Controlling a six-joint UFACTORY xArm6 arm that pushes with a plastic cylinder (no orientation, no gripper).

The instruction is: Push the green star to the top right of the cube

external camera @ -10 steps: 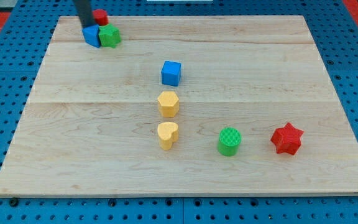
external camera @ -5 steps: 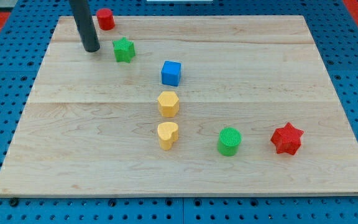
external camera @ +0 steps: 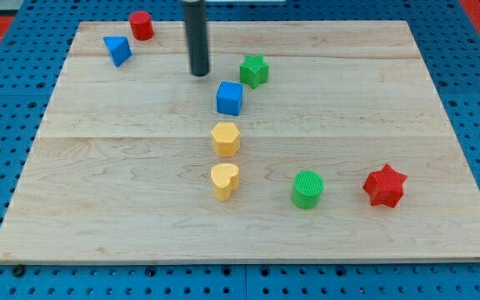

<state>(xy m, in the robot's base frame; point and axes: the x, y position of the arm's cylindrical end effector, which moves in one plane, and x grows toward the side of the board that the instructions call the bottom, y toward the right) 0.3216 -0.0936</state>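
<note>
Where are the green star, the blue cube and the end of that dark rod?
green star (external camera: 254, 70), camera view, on its top face.
blue cube (external camera: 229, 97), camera view, middle of its visible body.
my tip (external camera: 199, 73), camera view, the rod's very bottom end, left of the star.

My tip (external camera: 199, 74) stands left of the green star (external camera: 254, 71), above the blue cube (external camera: 229, 98).

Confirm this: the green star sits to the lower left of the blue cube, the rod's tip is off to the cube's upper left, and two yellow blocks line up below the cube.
Not quite. In the camera view the green star sits to the upper right of the blue cube, not the lower left. The rest holds: my tip is to the cube's upper left, and the yellow hexagon and yellow heart line up below the cube.
</note>
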